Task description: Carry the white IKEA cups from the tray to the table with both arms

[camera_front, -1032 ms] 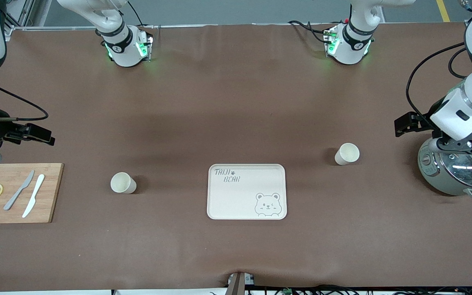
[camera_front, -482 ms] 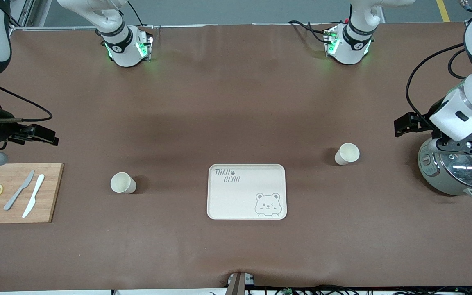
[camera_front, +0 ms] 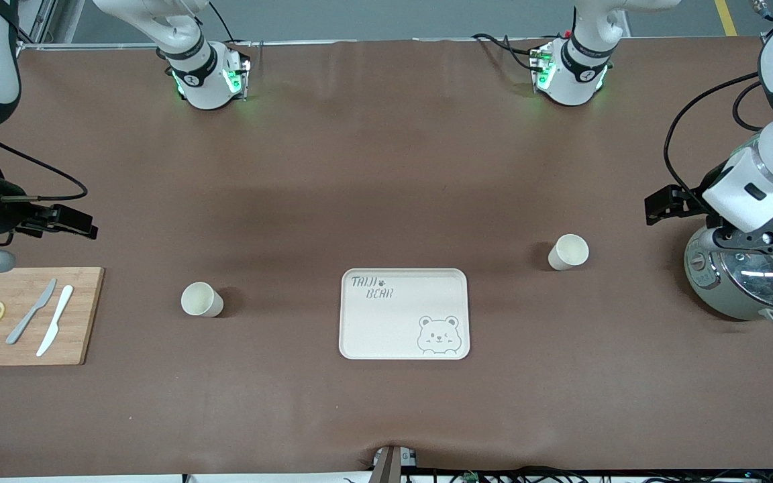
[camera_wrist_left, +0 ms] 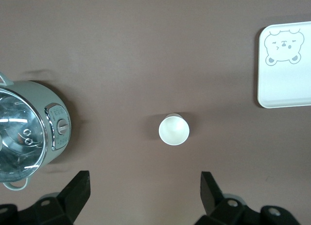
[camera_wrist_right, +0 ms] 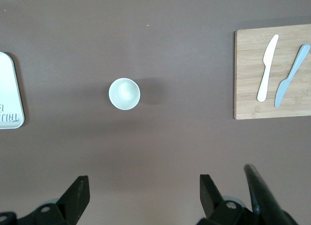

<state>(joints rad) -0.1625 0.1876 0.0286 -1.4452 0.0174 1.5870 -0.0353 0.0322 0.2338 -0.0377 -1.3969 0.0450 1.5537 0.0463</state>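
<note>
Two white cups stand upright on the brown table. One cup (camera_front: 568,252) is toward the left arm's end, the other cup (camera_front: 201,299) toward the right arm's end, with the bear-printed tray (camera_front: 386,322) between them. My left gripper (camera_front: 665,201) hangs open and empty over the table beside the pot. Its wrist view shows its cup (camera_wrist_left: 173,130) ahead of the open left gripper (camera_wrist_left: 144,186). My right gripper (camera_front: 71,221) hangs open and empty over the table by the cutting board. Its wrist view shows the other cup (camera_wrist_right: 124,94) ahead of the open right gripper (camera_wrist_right: 144,186).
A grey-green pot with a glass lid (camera_front: 742,282) stands at the left arm's end, partly under that arm. A wooden cutting board (camera_front: 84,315) with two knives and lemon slices lies at the right arm's end. The tray's edge shows in both wrist views (camera_wrist_left: 286,79) (camera_wrist_right: 7,89).
My right gripper has shifted slightly toward the table's middle. My left arm has barely moved. Cups and tray have not moved.
</note>
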